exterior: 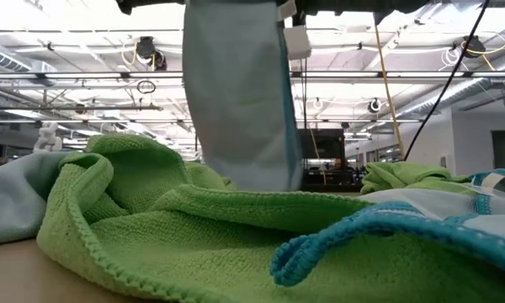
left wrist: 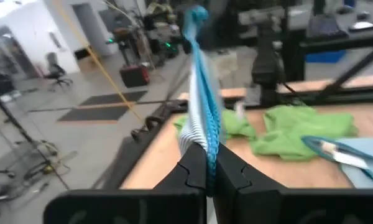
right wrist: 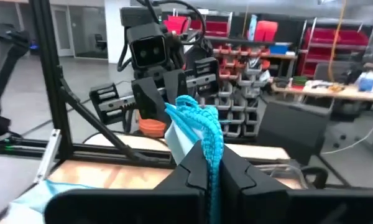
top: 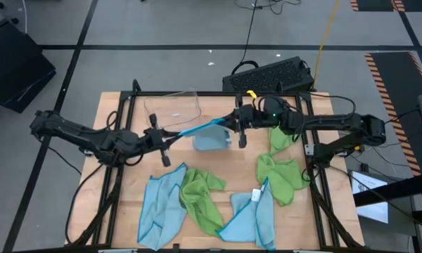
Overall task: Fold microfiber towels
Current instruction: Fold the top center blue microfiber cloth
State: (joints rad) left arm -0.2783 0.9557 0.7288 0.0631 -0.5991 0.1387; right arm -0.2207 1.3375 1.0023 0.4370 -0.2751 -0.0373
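From above, the left gripper (top: 163, 143) and right gripper (top: 238, 125) stretch a light blue towel (top: 212, 138) between them above the tabletop (top: 218, 105). Down low, it hangs behind a green towel (exterior: 194, 223). Both wrist views show fingers (left wrist: 193, 171) clamped on its edge.

A light blue microfiber towel (top: 209, 135) hangs between the left gripper (top: 163, 143) and right gripper (top: 238, 124), behind crumpled lime green and blue towels (top: 197, 200) on the wooden table (top: 119, 190).

left pincer (left wrist: 207, 177): clamped on blue towel edge (left wrist: 202, 99) | green towels (left wrist: 292, 127): on table (left wrist: 155, 155) beyond
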